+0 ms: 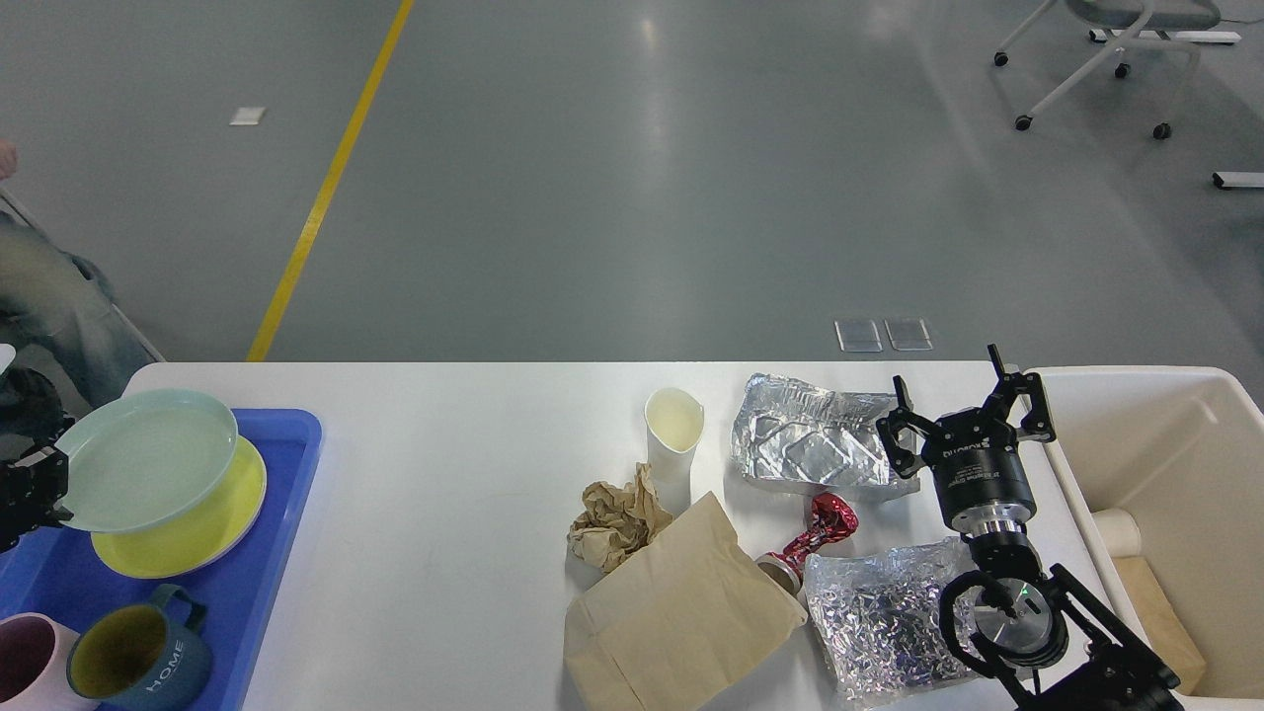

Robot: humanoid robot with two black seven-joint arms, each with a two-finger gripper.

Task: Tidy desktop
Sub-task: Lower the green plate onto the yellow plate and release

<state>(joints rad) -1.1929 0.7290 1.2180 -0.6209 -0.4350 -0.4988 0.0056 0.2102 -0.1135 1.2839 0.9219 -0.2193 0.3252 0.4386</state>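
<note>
The white desktop [444,474] fills the lower half of the head view. At the far left edge my left gripper [49,484] is shut on the rim of a mint green plate [148,459], held just over a yellow plate [197,538] in the blue tray [267,553]. My right gripper [963,400] stands open over the right side, its fingers spread above a crumpled foil tray [810,444]. A white paper cup [673,434], a crumpled brown paper ball [612,518], a brown paper bag [671,612], a crushed red can and a silver foil bag [879,612] lie mid-right.
A cream bin [1165,494] stands at the right end of the table, with a cup and a brown object inside. A blue mug [138,657] and a pink mug [25,662] sit at the tray's near end. A person's legs show at the far left.
</note>
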